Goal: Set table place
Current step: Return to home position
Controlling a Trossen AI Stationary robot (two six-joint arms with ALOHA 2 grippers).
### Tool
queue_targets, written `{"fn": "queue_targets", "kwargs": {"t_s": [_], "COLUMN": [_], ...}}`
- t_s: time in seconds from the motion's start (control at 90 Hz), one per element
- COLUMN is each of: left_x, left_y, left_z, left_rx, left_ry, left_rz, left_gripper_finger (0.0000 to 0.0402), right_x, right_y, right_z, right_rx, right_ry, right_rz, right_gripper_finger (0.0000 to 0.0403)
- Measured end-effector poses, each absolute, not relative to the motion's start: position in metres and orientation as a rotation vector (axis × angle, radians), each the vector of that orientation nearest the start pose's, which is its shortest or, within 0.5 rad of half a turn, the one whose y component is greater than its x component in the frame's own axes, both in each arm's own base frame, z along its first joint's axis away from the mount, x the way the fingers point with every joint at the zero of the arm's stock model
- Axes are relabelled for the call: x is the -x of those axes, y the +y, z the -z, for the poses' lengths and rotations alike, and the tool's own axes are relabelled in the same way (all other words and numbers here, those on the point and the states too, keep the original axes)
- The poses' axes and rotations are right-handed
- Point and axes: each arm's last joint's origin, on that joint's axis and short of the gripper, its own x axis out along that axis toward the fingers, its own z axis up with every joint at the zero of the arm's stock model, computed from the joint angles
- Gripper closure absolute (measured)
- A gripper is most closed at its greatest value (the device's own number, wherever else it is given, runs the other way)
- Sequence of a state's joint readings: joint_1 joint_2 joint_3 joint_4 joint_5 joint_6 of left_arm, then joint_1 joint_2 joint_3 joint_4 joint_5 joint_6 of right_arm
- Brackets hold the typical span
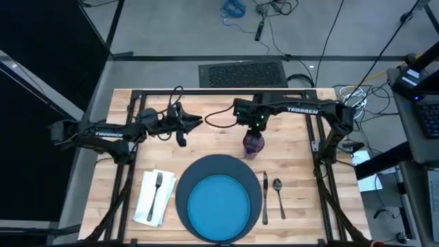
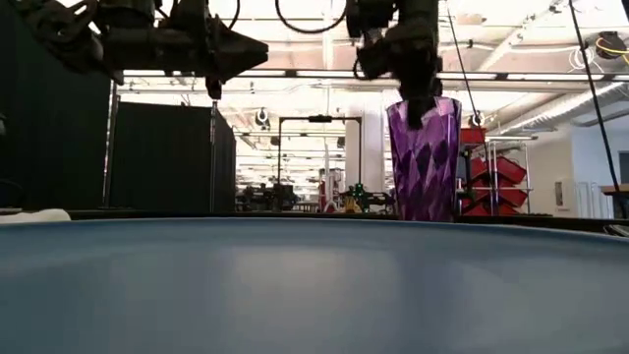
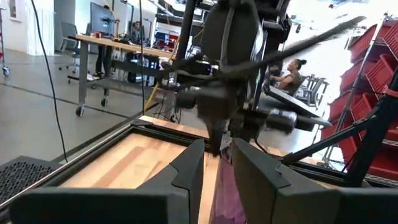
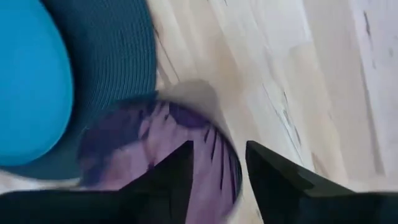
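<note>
A purple cup (image 1: 254,145) stands upright on the table (image 1: 302,165), just beyond the right side of the dark grey charger (image 1: 188,180), which carries the blue plate (image 1: 218,206). My right gripper (image 4: 219,155) is open and points down over the cup (image 2: 425,162). One finger is inside the rim and one outside. A white napkin (image 1: 147,206) with a fork (image 1: 156,189) on it lies left of the charger. A knife (image 1: 265,197) and a spoon (image 1: 278,195) lie on its right. My left gripper (image 1: 195,123) hovers open by a narrow gap at the far left. My right gripper comes at the cup from above and straddles its rim (image 4: 235,167) on the side away from the plate. One finger (image 4: 180,171) is in the hollow and the other finger (image 4: 273,180) is outside. Whether either finger touches the wall I cannot tell.
A black metal frame (image 1: 226,91) runs along the table's far edge, with posts at both sides. Bare wood lies between the cup and the far edge. The plate's rim (image 2: 314,236) hides the cup's base in the low view.
</note>
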State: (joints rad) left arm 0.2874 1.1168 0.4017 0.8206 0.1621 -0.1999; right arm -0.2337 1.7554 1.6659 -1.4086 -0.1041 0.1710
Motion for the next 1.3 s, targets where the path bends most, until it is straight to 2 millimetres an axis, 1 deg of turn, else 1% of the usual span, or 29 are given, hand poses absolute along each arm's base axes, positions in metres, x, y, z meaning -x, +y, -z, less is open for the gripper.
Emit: {"fn": "queue_targets", "kwargs": {"t_s": [0.144,0.267,0.367,0.411,0.511,0.589,0.644,0.722,0.8,0.867,0.956,1.044,1.078,1.122,1.211,1.3], "left_x": [-0.216,-0.216,-0.214,-0.212,-0.205,-0.194,-0.183,-0.165,-0.147,-0.132,-0.113,-0.103,-0.102,-0.102,-0.103,-0.108], "left_y": [0.059,0.059,0.058,0.057,0.051,0.045,0.04,0.033,0.026,0.022,0.02,0.022,0.022,0.022,0.022,0.023], "left_z": [-0.236,-0.236,-0.239,-0.242,-0.248,-0.254,-0.259,-0.266,-0.267,-0.262,-0.25,-0.232,-0.223,-0.217,-0.214,-0.212], "left_rx": [0.174,0.17,0.167,0.16,0.132,0.111,0.095,0.081,0.065,0.071,0.094,0.148,0.158,0.163,0.167,0.163], "left_ry": [-0.117,-0.117,-0.127,-0.14,-0.128,-0.107,-0.098,-0.097,-0.15,-0.208,-0.285,-0.331,-0.335,-0.343,-0.353,-0.324], "left_rz": [-0.113,-0.113,-0.111,-0.106,-0.115,-0.159,-0.213,-0.279,-0.308,-0.325,-0.38,-0.452,-0.469,-0.471,-0.469,-0.473], "left_gripper_finger": [0.0334,0.0334,0.0334,0.0334,0.0334,0.0334,0.0334,0.0334,0.0334,0.0334,0.0334,0.0334,0.0334,0.0334,0.0334,0.0334], "right_x": [-0.3,-0.274,-0.244,-0.228,-0.189,-0.156,-0.133,-0.11,-0.095,-0.089,-0.088,-0.091,-0.094,-0.098,-0.108,-0.119], "right_y": [-0.063,-0.045,-0.028,-0.02,-0.006,0.001,0.004,0.005,0.005,0.005,0.006,0.007,0.007,0.007,0.006,0.004], "right_z": [-0.338,-0.369,-0.395,-0.408,-0.431,-0.438,-0.433,-0.413,-0.382,-0.349,-0.317,-0.301,-0.296,-0.29,-0.282,-0.274], "right_rx": [-0.368,-0.325,-0.291,-0.268,-0.217,-0.196,-0.206,-0.233,-0.254,-0.284,-0.299,-0.284,-0.269,-0.246,-0.211,-0.193], "right_ry": [1.424,1.316,1.207,1.128,0.896,0.692,0.557,0.392,0.276,0.232,0.161,0.068,0.049,0.032,-0.005,-0.015], "right_rz": [0.212,0.168,0.126,0.108,0.082,0.062,0.05,0.028,0.003,-0.008,-0.054,-0.103,-0.107,-0.108,-0.097,-0.071], "right_gripper_finger": [0.0264,0.0264,0.0264,0.0264,0.0264,0.0264,0.0264,0.0264,0.0264,0.0264,0.0264,0.0264,0.0264,0.0264,0.0264,0.0264]}}
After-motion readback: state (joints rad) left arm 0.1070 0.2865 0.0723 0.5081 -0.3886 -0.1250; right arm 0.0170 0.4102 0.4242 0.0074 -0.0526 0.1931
